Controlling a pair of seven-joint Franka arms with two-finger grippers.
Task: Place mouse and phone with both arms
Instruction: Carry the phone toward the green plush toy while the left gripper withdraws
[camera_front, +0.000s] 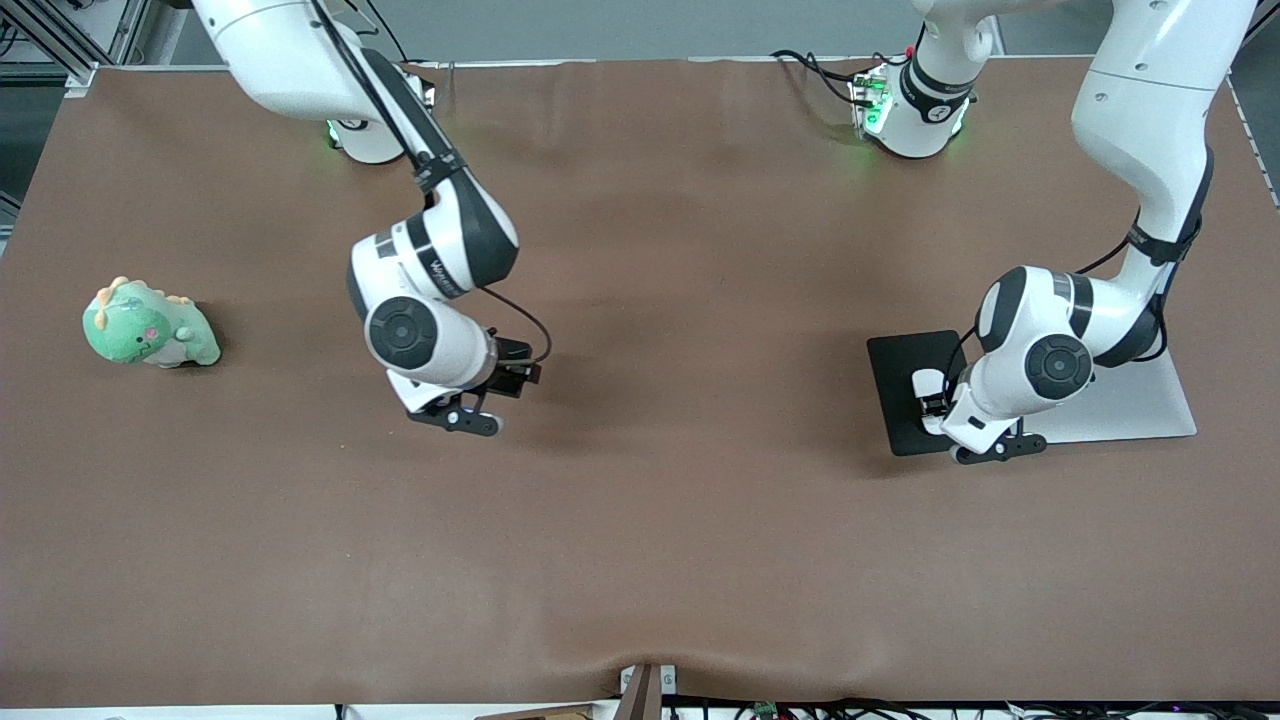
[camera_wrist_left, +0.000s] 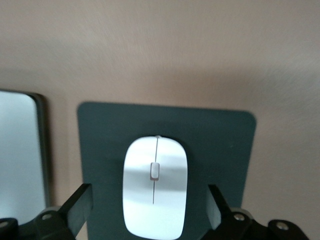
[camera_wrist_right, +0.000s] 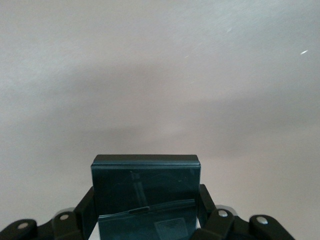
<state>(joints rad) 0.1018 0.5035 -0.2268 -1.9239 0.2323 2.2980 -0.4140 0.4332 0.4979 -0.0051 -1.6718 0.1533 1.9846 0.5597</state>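
The brown table (camera_front: 640, 560) carries everything, and I take the black mouse pad (camera_front: 905, 385) as my landmark: it lies toward my left arm's end of the table, a small gap from the pale laptop (camera_front: 1140, 400), which sits on the side of it toward that table end. My left claw (camera_wrist_left: 150, 210) is down over the pad with its fingers (camera_wrist_left: 80, 205) spread wide, one on each side of the white mouse (camera_wrist_left: 155, 187) and not touching it; the mouse lies flat on the pad, so I judge that half of the job as good as done, with only the lift away remaining. My right claw (camera_wrist_right: 147, 210) is well apart from the pad, over bare table toward my right arm's end, and its fingers are closed against the two sides of the black phone (camera_wrist_right: 146, 192), which it holds well above the surface. Setting the phone down and letting go is what remains, as I judge it. The only other thing is a green plush dinosaur (camera_front: 148, 325), far from the pad near the table's edge at my right arm's end; nothing stands in the way of either claw.
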